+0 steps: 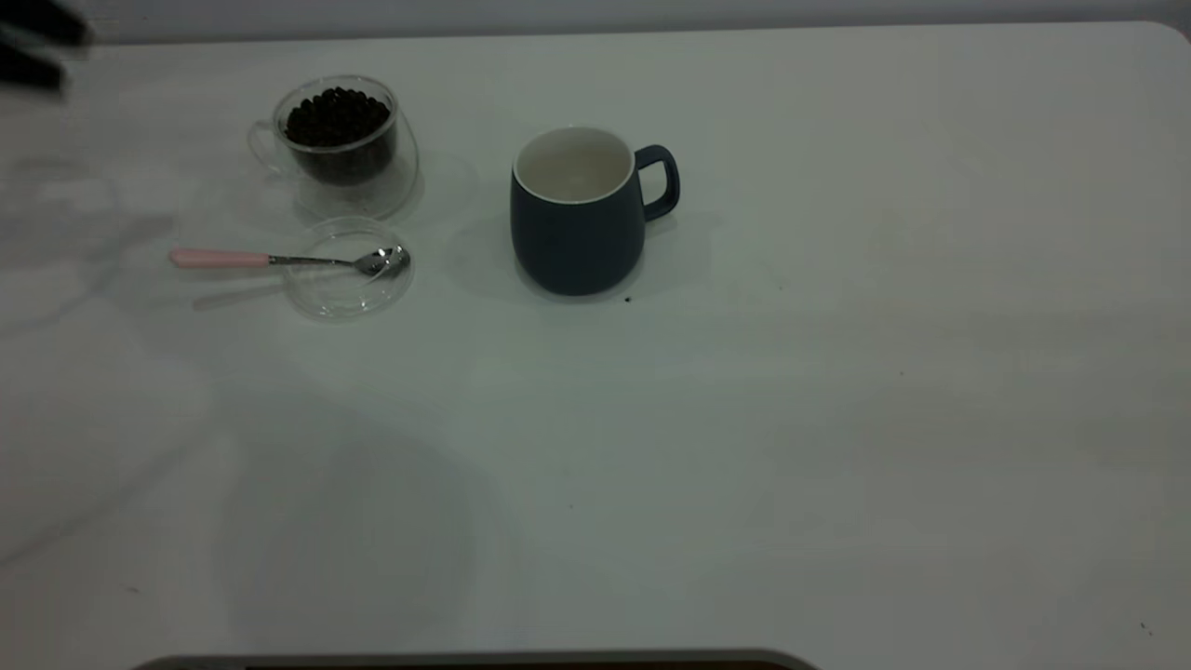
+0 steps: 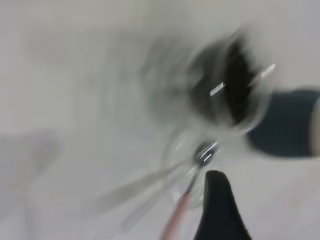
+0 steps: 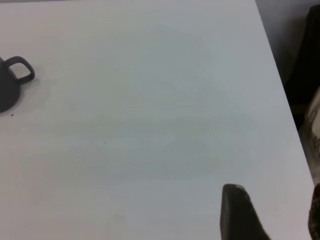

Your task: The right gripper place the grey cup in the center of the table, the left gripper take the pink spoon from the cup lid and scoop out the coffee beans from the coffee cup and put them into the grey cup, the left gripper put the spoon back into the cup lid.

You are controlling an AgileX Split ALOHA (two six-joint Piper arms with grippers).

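The grey cup (image 1: 577,223) stands upright and empty near the middle of the table (image 1: 837,419), its handle pointing right; its handle also shows in the right wrist view (image 3: 20,67). The coffee cup (image 1: 340,140), full of coffee beans (image 1: 337,116), stands to the cup's left. In front of it lies the cup lid (image 1: 346,284) with the pink spoon (image 1: 219,259) resting across it, bowl on the lid and handle pointing left. My left gripper (image 1: 42,51) is open and empty at the far left corner, apart from the spoon. My right gripper (image 3: 275,200) is open and empty over bare table.
The table's right edge (image 3: 280,85) runs close to my right gripper, with dark clutter beyond it. A few dark specks lie on the tabletop, one beside the grey cup (image 1: 627,300). A dark rim shows at the front edge (image 1: 465,661).
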